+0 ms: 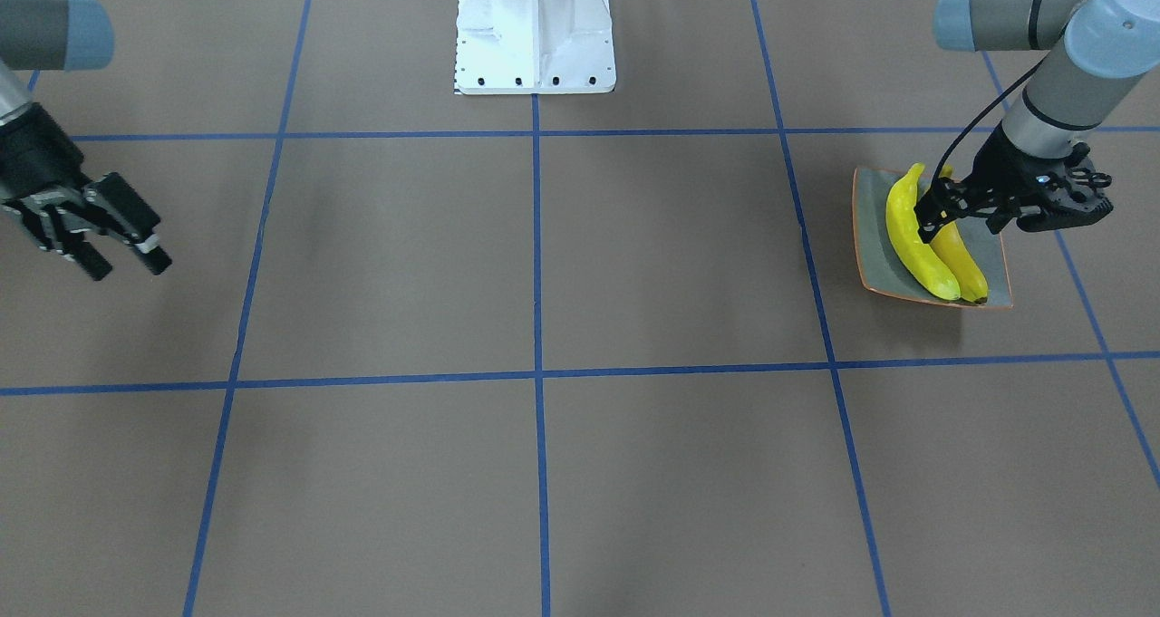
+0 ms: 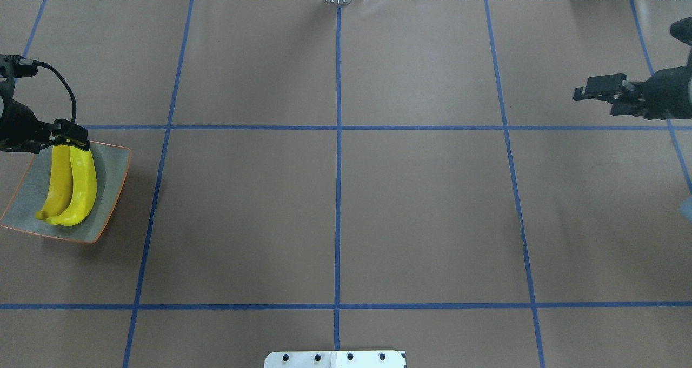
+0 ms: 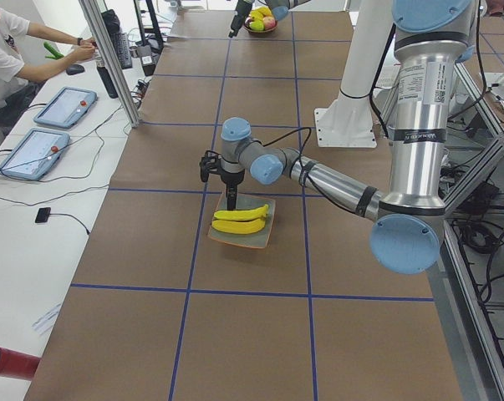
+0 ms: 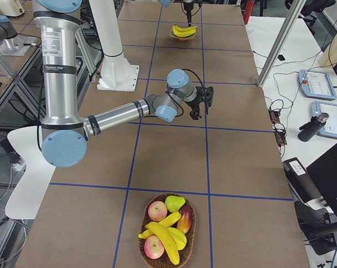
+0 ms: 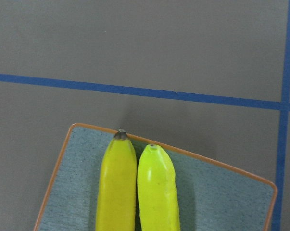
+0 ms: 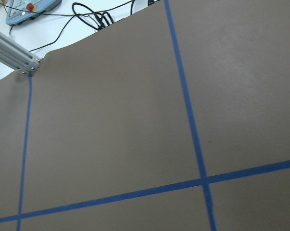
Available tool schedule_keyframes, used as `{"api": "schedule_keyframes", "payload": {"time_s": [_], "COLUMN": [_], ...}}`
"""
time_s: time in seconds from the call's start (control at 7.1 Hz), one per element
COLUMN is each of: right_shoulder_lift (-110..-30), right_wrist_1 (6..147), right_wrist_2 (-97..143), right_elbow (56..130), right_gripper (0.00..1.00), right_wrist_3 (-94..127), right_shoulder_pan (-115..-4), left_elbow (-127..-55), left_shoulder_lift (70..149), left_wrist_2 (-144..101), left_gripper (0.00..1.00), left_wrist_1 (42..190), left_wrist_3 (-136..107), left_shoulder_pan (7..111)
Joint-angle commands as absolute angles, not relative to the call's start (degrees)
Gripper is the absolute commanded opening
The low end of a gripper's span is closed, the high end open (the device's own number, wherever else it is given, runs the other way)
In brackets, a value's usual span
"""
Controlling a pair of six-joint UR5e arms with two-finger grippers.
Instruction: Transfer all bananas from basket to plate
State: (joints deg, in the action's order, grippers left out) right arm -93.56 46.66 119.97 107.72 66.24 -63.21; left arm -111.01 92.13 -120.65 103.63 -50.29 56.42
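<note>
Two bananas (image 2: 73, 181) lie on the plate (image 2: 111, 195); two wait in the basket (image 4: 167, 262). My left tool (image 1: 933, 223) is open, empty, above them; right tool (image 1: 122, 250) open, empty.

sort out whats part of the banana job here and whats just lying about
Part of the job:
- two bananas lying on the plate
- basket holding more bananas
- left claw at the plate
- right claw, open, over bare table

Just lying about:
- apples and pear in the basket
- tablets on the side desk
</note>
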Motion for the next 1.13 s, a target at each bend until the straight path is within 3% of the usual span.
{"api": "schedule_keyframes", "payload": {"time_s": [0.0, 0.28, 0.56, 0.99], "right_shoulder_lift": [-103.67, -108.35, -108.46, -105.75], "right_wrist_1": [47.63, 49.48, 56.21, 71.58], "right_wrist_2": [124.71, 124.72, 122.1, 113.11], "right_elbow": [105.83, 102.85, 97.93, 96.86], "right_gripper": [1.0, 1.0, 1.0, 1.0], "right_wrist_3": [49.03, 41.7, 30.92, 26.98], "right_shoulder_pan": [-73.96, -80.04, -85.49, -85.87], "left_elbow": [-112.33, -112.32, -111.71, -111.8], "left_shoulder_lift": [94.73, 94.92, 96.15, 96.59], "left_wrist_2": [-122.78, -122.78, -122.78, -122.78], "left_gripper": [1.0, 1.0, 1.0, 1.0], "left_wrist_1": [103.71, 103.71, 103.71, 103.71], "left_wrist_3": [-50.71, -50.71, -50.71, -50.71], "left_shoulder_pan": [56.43, 56.25, 56.25, 56.25]}}
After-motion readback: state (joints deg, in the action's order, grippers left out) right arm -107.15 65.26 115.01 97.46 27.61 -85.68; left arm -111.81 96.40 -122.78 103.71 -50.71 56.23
